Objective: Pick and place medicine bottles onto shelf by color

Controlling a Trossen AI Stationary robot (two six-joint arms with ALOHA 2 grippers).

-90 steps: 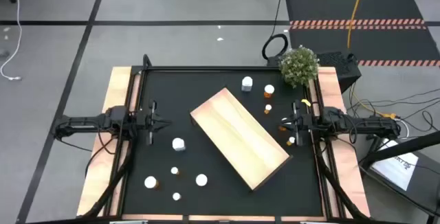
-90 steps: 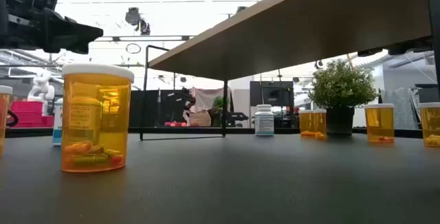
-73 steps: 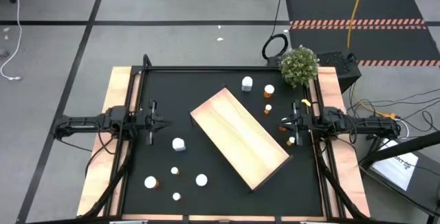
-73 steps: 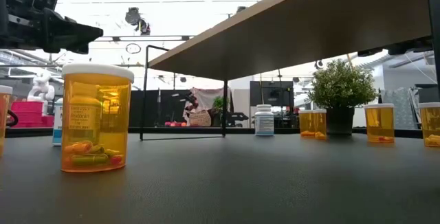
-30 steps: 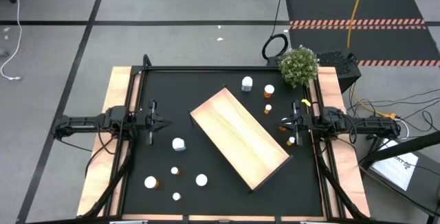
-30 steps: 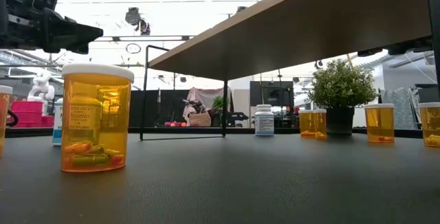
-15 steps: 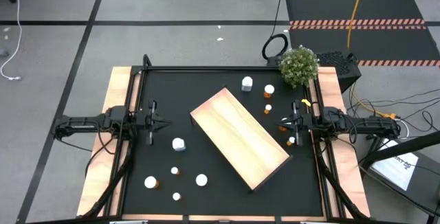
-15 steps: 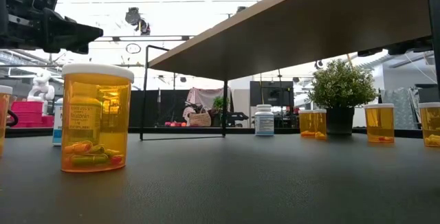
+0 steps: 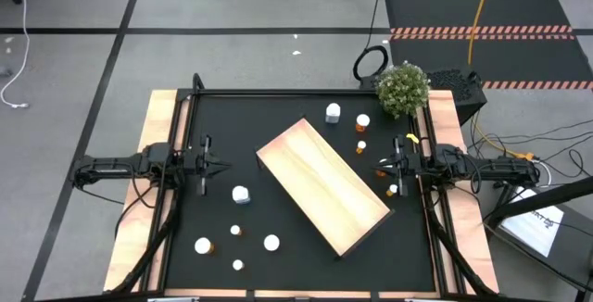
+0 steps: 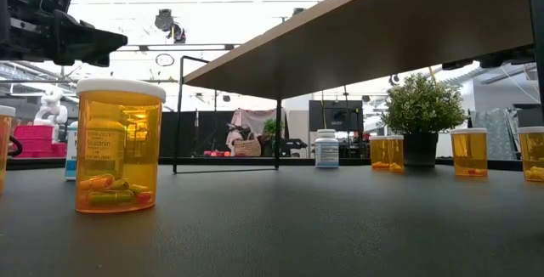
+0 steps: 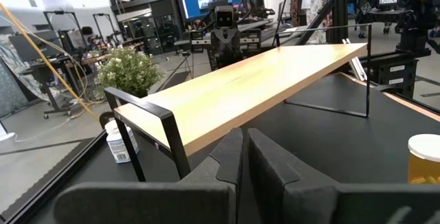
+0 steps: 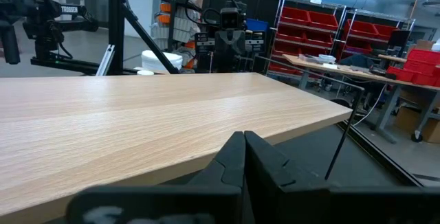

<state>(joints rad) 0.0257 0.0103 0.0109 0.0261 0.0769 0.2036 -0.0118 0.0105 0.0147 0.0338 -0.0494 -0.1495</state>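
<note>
The shelf [image 9: 321, 185] lies diagonally at frame centre, bottles [image 9: 240, 194] scattered lower left and upper right. Left gripper [image 9: 209, 164] at mid-left and right gripper [image 9: 388, 169] at mid-right are both closed, empty.

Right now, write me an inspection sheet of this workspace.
Surface: black mat in a wood-edged frame.
Job's things: shelf set diagonally at centre, nothing on top; medicine bottles scattered on the mat on both sides of it.
Clutter: potted plant at a far corner.
Hands: left hand and right hand both shut, empty, at opposite table edges.
Cables: yellow cable and black coil on the floor.
Surroundings: grey floor, striped mat.
</note>
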